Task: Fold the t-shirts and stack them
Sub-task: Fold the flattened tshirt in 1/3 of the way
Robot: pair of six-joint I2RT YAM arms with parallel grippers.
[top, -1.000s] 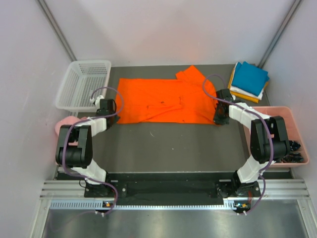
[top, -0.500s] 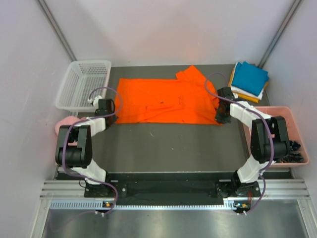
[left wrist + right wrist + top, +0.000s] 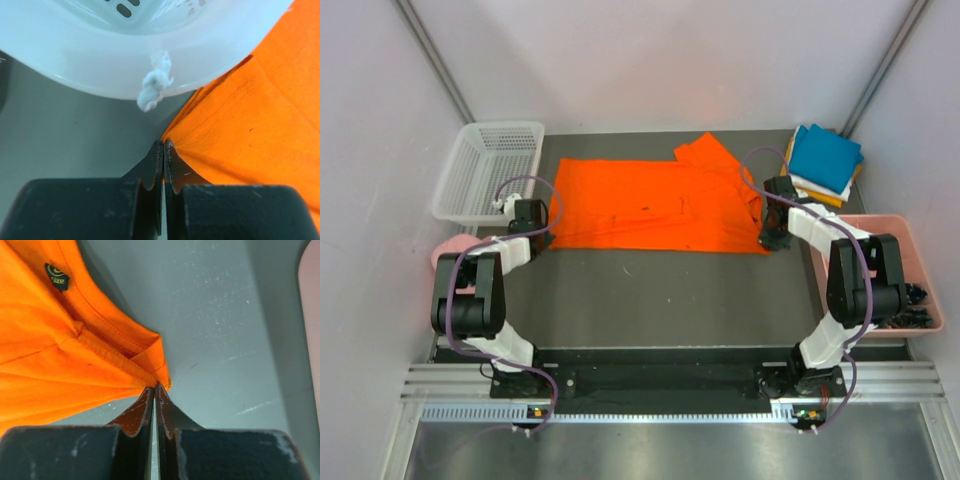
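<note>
The bright orange t-shirt (image 3: 650,205) lies spread flat across the back of the dark table, one sleeve folded up at its far right. My left gripper (image 3: 545,232) is shut on its near-left corner (image 3: 172,137), its tips (image 3: 164,144) pinching the fabric edge. My right gripper (image 3: 772,238) is shut on the near-right corner by the collar (image 3: 150,357), where its tips (image 3: 154,386) meet. A black label (image 3: 56,275) shows inside the neck. Folded t-shirts are stacked at the back right, teal blue (image 3: 825,155) on top, with white and amber yellow (image 3: 817,193) beneath.
A white plastic basket (image 3: 485,170) stands at the back left, its rim (image 3: 100,60) close ahead of my left gripper. A pale pink cap (image 3: 450,250) lies beside the left arm. A pink bin (image 3: 905,235) holding dark items sits at the right edge.
Both grippers have moved apart, the left to the left and the right to the right. The orange shirt's near edge is drawn out wider and straighter.
</note>
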